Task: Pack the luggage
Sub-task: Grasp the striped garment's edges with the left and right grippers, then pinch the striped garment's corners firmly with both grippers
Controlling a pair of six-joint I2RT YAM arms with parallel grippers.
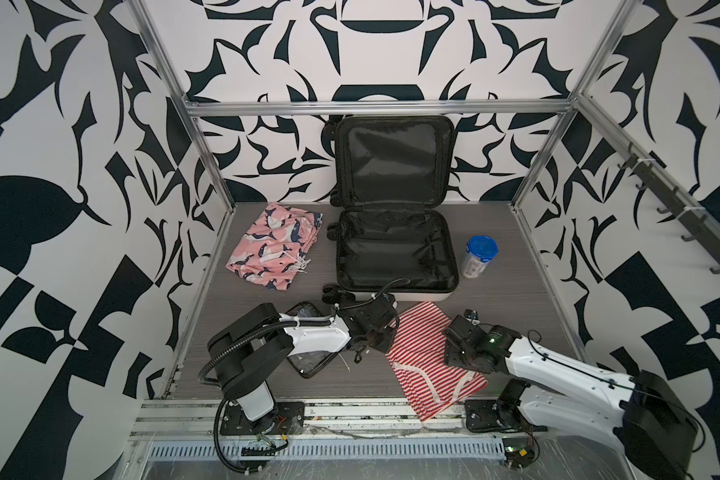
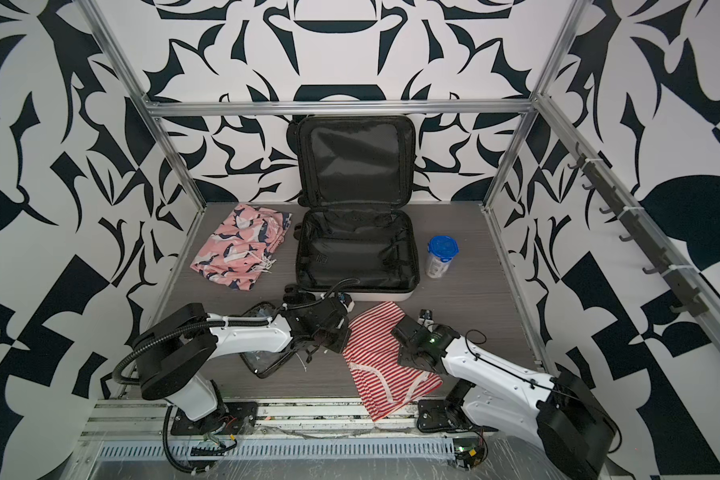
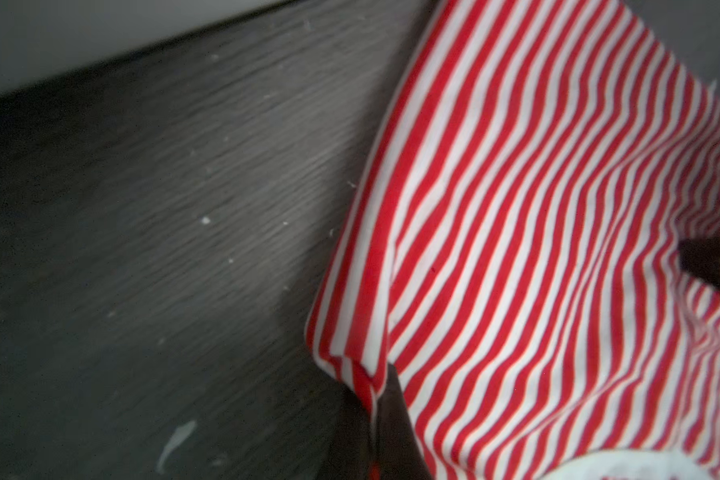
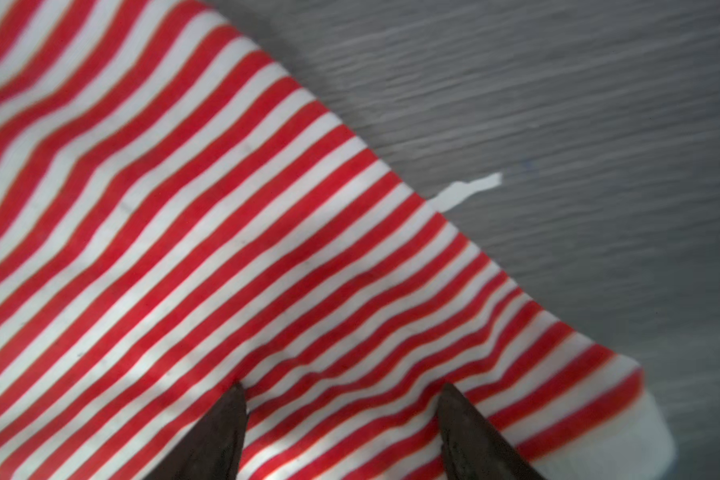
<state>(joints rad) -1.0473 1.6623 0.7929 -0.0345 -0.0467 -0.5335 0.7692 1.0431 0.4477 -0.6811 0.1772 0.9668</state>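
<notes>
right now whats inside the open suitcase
Only black lining and straps show in the suitcase; nothing is packed. The shorts, striped shirt and tub lie outside. The left arm's cable hides a bit of the near rim.

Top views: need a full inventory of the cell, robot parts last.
luggage: 1, white shell with black lining, lying open at back centre
shorts: 1, pink with dark print, left of the luggage
canister: 1, white with blue lid, upright, right of the luggage
striped shirt: 1, red and white, front centre
pouch: 1, clear with black trim, front left, partly under the left arm
table: 1, grey wood grain
left gripper: 1, black, shut on the striped shirt's edge
right gripper: 1, black, open over the striped shirt
</notes>
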